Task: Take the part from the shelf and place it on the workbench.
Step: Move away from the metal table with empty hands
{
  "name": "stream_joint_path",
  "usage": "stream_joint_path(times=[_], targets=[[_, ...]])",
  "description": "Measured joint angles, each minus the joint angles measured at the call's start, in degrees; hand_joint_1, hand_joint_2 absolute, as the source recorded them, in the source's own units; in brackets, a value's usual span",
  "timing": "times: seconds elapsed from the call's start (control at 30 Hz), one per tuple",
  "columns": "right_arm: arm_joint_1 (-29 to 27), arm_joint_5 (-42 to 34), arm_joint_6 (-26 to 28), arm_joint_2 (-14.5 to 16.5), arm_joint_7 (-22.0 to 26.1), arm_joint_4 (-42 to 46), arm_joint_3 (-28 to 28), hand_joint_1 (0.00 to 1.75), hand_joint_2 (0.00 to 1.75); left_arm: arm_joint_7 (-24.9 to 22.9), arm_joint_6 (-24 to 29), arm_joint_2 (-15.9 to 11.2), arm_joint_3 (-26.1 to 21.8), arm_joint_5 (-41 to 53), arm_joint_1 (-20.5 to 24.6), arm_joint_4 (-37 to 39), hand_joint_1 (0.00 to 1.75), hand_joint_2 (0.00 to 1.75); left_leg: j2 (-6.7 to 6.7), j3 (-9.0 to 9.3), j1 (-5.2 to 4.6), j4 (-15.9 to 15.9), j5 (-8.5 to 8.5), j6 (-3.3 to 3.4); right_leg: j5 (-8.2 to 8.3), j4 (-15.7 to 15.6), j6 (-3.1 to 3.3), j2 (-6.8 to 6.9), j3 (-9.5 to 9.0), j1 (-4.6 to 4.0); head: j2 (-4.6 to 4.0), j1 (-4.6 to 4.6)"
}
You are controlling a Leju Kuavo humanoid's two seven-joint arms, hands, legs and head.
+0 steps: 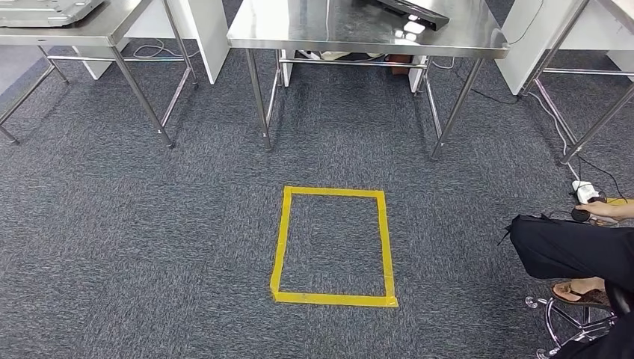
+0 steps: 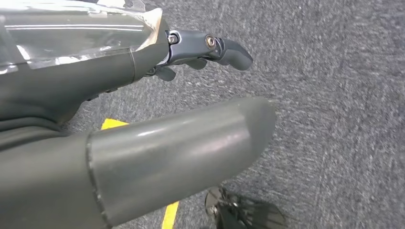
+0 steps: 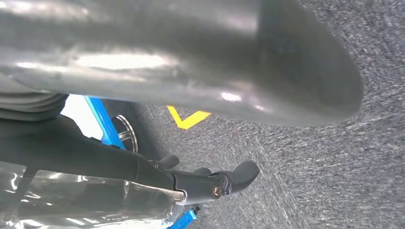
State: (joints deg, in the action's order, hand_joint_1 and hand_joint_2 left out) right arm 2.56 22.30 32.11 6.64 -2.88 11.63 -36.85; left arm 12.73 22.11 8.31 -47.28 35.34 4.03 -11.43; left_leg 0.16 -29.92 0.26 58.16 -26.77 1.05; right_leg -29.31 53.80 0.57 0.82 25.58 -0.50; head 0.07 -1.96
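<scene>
My left hand (image 2: 143,67) hangs over the grey carpet, its thick thumb (image 2: 191,148) and dark fingers (image 2: 224,50) apart with nothing between them. My right hand (image 3: 119,162) hangs the same way, with empty space between its thumb (image 3: 200,57) and fingers (image 3: 234,177). Ahead stands a steel workbench (image 1: 359,34) with a black device (image 1: 415,13) on its far side. A second steel table (image 1: 67,34) at the left carries a flat grey metal piece (image 1: 45,9). I cannot tell which of these is the part.
A yellow tape rectangle (image 1: 282,239) marks the carpet in front of the middle workbench. A person in black trousers (image 1: 576,250) sits at the right on a chair with a chrome base (image 1: 561,321). Cables and a white power strip (image 1: 585,191) lie nearby. A blue frame (image 3: 102,124) stands close to my right hand.
</scene>
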Motion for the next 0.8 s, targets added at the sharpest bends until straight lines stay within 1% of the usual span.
stream_joint_path(times=[0.03,0.07,0.17,0.3,0.37,0.53,0.6,0.63,0.67,0.7,0.73,0.77,0.8], targets=[[0.1,0.1,0.0,0.1,0.1,0.0,-0.1,0.0,0.0,0.0,0.0,0.0,0.0,-0.1,0.1,0.0,0.0,0.0,-0.03,1.17,-0.17,-1.9,-0.17,0.41,0.07,0.1,-0.15,0.03,0.08,-0.04,0.0,-0.04],[0.1,0.2,0.0,0.1,0.2,0.0,-0.1,0.0,0.0,0.0,0.0,0.0,0.0,-0.3,0.1,0.0,0.0,0.0,0.03,1.37,-0.26,-2.6,-0.26,0.53,0.06,0.2,-0.17,0.05,0.28,-0.17,0.0,-0.06],[0.1,0.2,0.0,0.1,0.5,0.0,-0.2,0.0,0.0,0.0,0.3,0.0,0.0,-0.8,0.0,0.0,0.0,0.0,0.09,0.9,-0.39,-2.8,-0.04,0.4,0.06,0.5,-0.11,0.09,0.78,-0.16,0.0,-0.13],[0.1,-1.8,-0.1,0.0,1.6,0.0,-1.5,0.0,0.0,-0.2,0.9,0.0,-0.1,-1.0,-0.1,0.0,0.0,0.0,0.09,0.21,-0.78,-2.5,0.16,0.78,0.58,0.5,-0.92,0.08,1.35,0.23,0.0,-0.13],[0.1,-2.5,-0.1,0.0,2.2,0.0,-2.3,0.0,0.0,-0.3,1.0,0.0,-0.1,-1.0,-0.1,0.0,0.0,0.0,0.09,-0.03,-0.88,-2.3,0.22,0.95,0.74,0.5,-1.17,0.07,1.54,0.35,0.01,-0.13],[0.1,-3.0,-0.1,0.1,2.8,0.0,-3.3,0.0,0.0,-0.3,1.1,0.0,-0.1,-1.0,-0.1,0.0,0.0,0.0,0.06,-0.41,-1.16,-2.0,0.26,1.62,1.03,0.4,-1.68,0.08,1.73,0.57,0.0,-0.13],[0.2,-3.3,-0.1,0.1,2.9,0.0,-3.6,0.0,0.0,-0.3,1.1,0.0,-0.1,-1.0,-0.1,0.0,0.0,0.0,0.23,-0.49,-0.98,-2.3,0.6,2.15,0.96,0.7,-1.99,0.0,1.92,0.58,0.0,-0.15],[0.2,-3.5,-0.1,0.1,2.9,0.0,-3.8,0.0,0.0,-0.3,1.1,0.1,-0.1,-1.0,-0.1,0.0,0.0,0.0,0.42,-0.56,-0.78,-2.6,0.86,2.5,0.29,1.7,-2.01,-0.12,2.45,0.57,0.0,-0.04],[0.2,-3.6,-0.1,0.1,2.9,0.0,-4.0,0.0,0.0,-0.3,1.1,0.1,-0.1,-1.0,-0.1,0.0,0.0,0.0,0.67,-0.69,-0.58,-2.8,1.11,2.84,-0.97,3.9,-1.92,-0.26,3.52,0.59,0.0,0.16],[0.2,-3.7,-0.1,0.1,2.9,0.0,-4.2,0.0,0.0,-0.3,1.0,0.1,-0.1,-1.0,-0.1,0.0,0.0,0.0,0.96,-0.88,-0.45,-2.9,1.3,3.08,-2.79,7.4,-1.74,-0.41,5.19,0.69,0.0,0.39],[0.2,-3.8,-0.1,0.1,2.9,0.0,-4.4,0.0,0.0,-0.3,1.0,0.2,-0.1,-1.0,-0.1,0.0,0.0,0.0,1.19,-1.13,-0.43,-2.9,1.4,3.19,-4.79,11.6,-1.57,-0.51,7.29,0.8,0.0,0.62],[0.2,-3.8,-0.1,0.1,2.9,0.0,-4.5,0.0,0.0,-0.3,1.0,0.2,-0.1,-1.0,-0.1,0.0,0.0,0.0,1.48,-1.35,-0.44,-2.9,1.48,3.18,-6.33,15.7,-1.62,-0.56,9.23,0.98,0.0,0.74],[0.1,-3.8,-0.1,0.1,2.9,0.0,-4.6,0.0,0.0,-0.3,1.0,0.2,-0.1,-1.0,-0.1,0.0,0.0,0.0,1.78,-1.5,-0.44,-2.9,1.55,3.14,-7.13,18.3,-1.88,-0.59,10.45,1.15,0.0,0.76]])
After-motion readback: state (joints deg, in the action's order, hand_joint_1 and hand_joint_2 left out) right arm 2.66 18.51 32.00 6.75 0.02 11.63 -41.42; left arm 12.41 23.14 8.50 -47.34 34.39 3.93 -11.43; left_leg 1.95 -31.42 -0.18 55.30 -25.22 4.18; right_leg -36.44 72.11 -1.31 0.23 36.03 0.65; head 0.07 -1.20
